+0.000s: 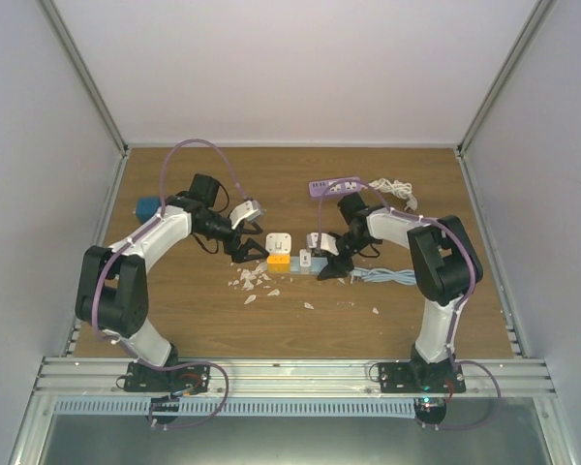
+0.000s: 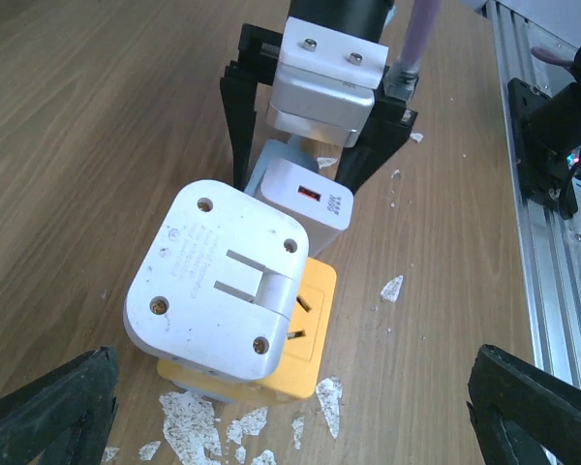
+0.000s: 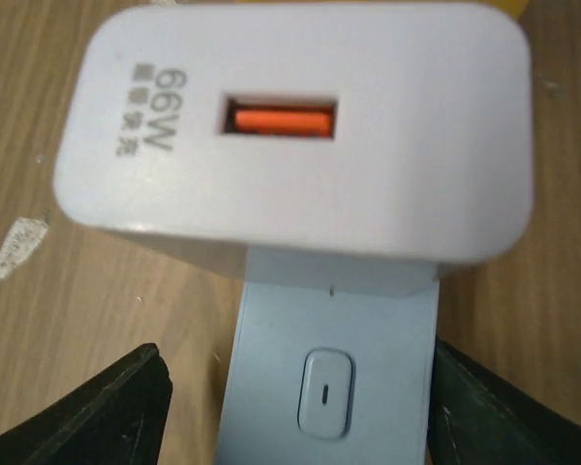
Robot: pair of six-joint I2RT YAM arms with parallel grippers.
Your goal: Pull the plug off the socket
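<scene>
A power strip lies mid-table, with a yellow socket block (image 1: 279,260) and a light blue part (image 1: 298,264). A white square adapter (image 1: 281,241) sits plugged on the yellow block (image 2: 305,320); it fills the left wrist view (image 2: 213,281), its folded prongs facing up. A white 66W charger (image 2: 305,197) stands plugged in the blue part (image 3: 334,368) and looms in the right wrist view (image 3: 290,136). My left gripper (image 1: 251,250) is open and empty beside the yellow block, its jaws wide (image 2: 292,366). My right gripper (image 1: 331,263) is open, straddling the blue strip (image 3: 297,354) just right of the charger.
White flakes (image 1: 253,281) litter the wood in front of the strip. A purple strip (image 1: 334,183) and a white cable (image 1: 397,189) lie at the back right. A pale blue cable (image 1: 387,276) runs right of the strip. A blue object (image 1: 150,206) lies far left.
</scene>
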